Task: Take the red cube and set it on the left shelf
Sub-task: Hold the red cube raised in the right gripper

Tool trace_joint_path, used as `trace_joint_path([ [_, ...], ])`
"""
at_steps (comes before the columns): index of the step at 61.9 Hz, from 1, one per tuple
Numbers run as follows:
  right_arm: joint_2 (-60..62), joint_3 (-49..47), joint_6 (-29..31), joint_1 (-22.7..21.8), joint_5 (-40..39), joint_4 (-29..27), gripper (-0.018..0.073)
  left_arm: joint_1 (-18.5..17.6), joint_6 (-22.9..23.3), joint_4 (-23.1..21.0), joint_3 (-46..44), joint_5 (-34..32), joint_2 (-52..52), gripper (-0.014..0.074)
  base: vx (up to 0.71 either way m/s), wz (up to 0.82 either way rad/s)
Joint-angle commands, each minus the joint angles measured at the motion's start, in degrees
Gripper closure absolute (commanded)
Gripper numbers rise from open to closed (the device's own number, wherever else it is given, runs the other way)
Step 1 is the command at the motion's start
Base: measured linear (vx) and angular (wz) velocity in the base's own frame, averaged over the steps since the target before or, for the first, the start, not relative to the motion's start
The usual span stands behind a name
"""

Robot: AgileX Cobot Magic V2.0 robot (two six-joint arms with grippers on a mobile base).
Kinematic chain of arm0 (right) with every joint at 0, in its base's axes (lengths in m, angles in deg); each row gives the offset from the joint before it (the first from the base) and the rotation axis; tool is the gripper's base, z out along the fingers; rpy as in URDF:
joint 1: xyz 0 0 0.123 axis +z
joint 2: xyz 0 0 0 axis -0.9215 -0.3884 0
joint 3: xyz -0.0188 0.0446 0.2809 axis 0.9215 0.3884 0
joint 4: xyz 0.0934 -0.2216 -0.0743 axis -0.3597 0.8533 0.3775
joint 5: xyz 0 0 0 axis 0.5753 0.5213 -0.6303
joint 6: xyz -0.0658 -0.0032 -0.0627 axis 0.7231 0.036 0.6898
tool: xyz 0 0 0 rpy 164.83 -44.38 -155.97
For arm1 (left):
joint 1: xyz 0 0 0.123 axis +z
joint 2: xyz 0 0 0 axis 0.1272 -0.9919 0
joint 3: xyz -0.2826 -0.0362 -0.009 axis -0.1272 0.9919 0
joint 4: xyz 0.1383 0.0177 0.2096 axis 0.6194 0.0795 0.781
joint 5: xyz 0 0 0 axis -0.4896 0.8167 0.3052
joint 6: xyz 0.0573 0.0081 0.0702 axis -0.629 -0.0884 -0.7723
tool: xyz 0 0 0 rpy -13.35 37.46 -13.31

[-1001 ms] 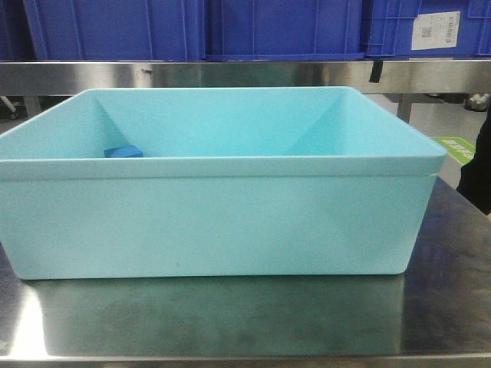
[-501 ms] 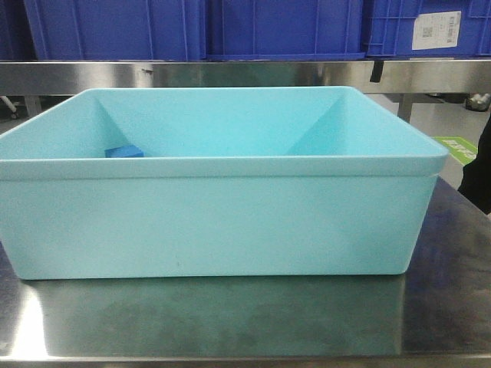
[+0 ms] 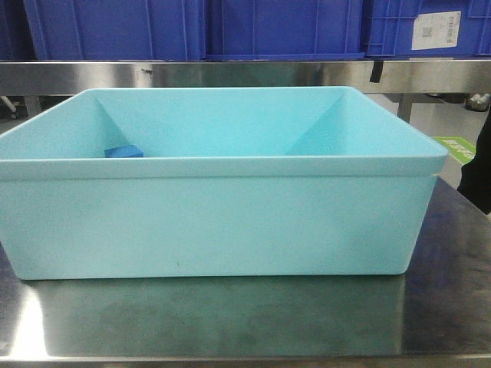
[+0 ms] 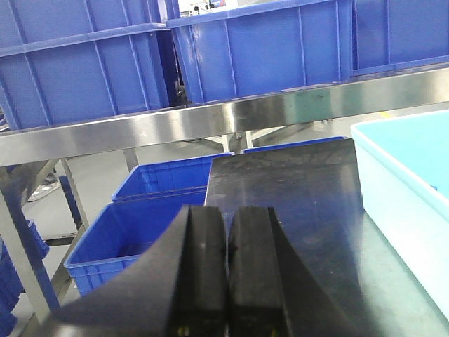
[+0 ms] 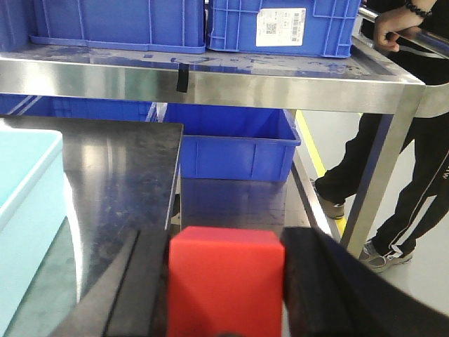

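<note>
Red cube (image 5: 226, 281): pinched in right gripper (image 5: 226, 295), clamped flush on both side faces, spread just cube-wide. Flat face square to wrist cam, top edge level; no long axis discernible. Held beside table (image 5: 119, 175) corner, facing shelf (image 5: 210, 81) rail and crates (image 5: 119, 21); not yet on shelf. Left gripper (image 4: 226, 281): pressed together, empty, beside tub (image 4: 400, 175).

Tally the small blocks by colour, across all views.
Red: 1, the cube clamped in the right tool.
Blue: 1, a block lying in the tub.
Total: 2
</note>
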Motion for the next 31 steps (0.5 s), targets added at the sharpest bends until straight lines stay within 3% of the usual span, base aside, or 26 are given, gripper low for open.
trace_joint_path([
  [1, -0.23, -1.65, 0.38, -0.37, -5.35, 1.33, 0.0503, -0.31, -0.03, -0.27, 1.26, -5.18, -0.23, 0.0491, 0.0, 0.0],
  [31, -0.23, -1.65, 0.38, -0.37, -4.65, 1.33, 0.0503, -0.31, -0.03, -0.27, 1.26, -5.18, -0.23, 0.0491, 0.0, 0.0],
])
